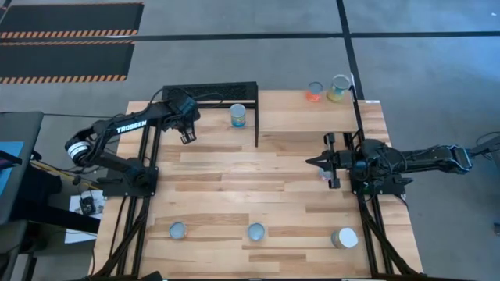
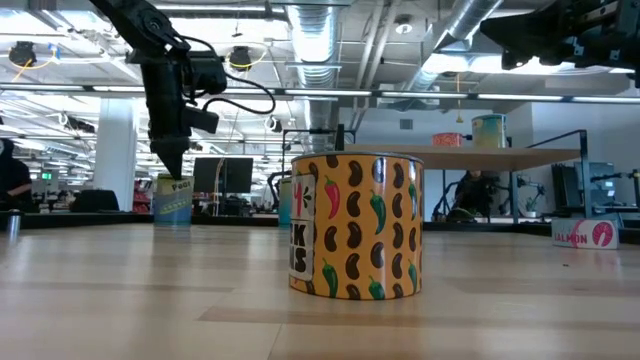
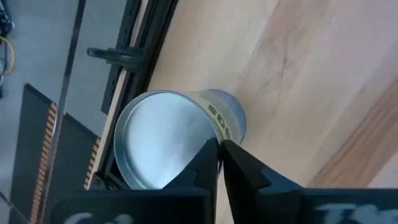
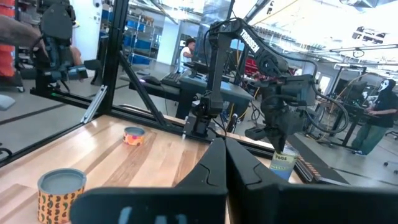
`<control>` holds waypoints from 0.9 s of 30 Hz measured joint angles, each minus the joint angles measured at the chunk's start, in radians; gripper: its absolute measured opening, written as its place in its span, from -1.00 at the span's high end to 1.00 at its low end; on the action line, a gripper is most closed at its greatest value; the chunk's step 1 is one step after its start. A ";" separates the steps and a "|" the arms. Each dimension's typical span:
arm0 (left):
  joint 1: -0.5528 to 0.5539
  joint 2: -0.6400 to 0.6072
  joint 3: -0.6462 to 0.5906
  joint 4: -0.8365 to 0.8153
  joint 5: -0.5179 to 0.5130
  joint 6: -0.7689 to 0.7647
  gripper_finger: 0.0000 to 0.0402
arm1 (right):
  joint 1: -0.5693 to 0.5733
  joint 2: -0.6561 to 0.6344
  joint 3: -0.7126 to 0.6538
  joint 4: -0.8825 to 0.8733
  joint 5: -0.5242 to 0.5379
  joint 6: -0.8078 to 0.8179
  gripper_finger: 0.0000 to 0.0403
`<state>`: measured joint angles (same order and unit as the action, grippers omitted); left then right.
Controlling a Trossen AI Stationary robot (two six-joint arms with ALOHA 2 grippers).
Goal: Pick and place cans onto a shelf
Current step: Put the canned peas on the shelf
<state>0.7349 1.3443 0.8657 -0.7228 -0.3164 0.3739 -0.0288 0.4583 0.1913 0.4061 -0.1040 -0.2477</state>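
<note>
Just above the blue-labelled can point(image 1: 238, 115), the left gripper point(image 1: 187, 136) had its fingers closed on the rim, holding it. That can stood upright, just beneath the gripper, on the table point(image 1: 258, 179) by the black shelf frame point(image 1: 211, 92). The right gripper point(image 1: 324, 161), clenched but empty, waited well apart.

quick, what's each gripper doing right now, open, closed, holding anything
Left gripper: closed on the rim of the blue can beside the shelf, holding it.
Right gripper: closed, holding nothing, raised above the table.
</note>
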 joint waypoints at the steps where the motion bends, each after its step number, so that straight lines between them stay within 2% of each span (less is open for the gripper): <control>1: 0.000 -0.008 0.002 -0.006 0.020 0.006 0.97 | 0.000 0.000 0.000 0.000 0.000 0.000 0.97; 6: -0.011 -0.067 0.017 -0.046 0.143 0.000 1.00 | 0.000 0.000 0.000 0.000 0.000 0.002 0.97; 11: -0.100 -0.113 0.020 -0.048 0.184 -0.047 1.00 | 0.000 0.000 0.000 0.000 0.000 0.003 0.97; 16: -0.285 -0.115 0.020 0.006 0.216 -0.125 1.00 | 0.000 0.000 0.000 0.008 0.000 0.002 0.97; 22: -0.542 -0.115 0.021 0.203 0.215 -0.239 1.00 | 0.000 0.000 0.000 0.014 0.000 0.002 0.97; 27: -0.666 -0.093 0.030 0.338 0.207 -0.317 1.00 | 0.000 0.000 0.000 0.015 0.000 0.002 0.97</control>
<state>0.0689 1.2518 0.8957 -0.3848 -0.1089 0.0569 -0.0288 0.4587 0.1913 0.4211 -0.1040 -0.2459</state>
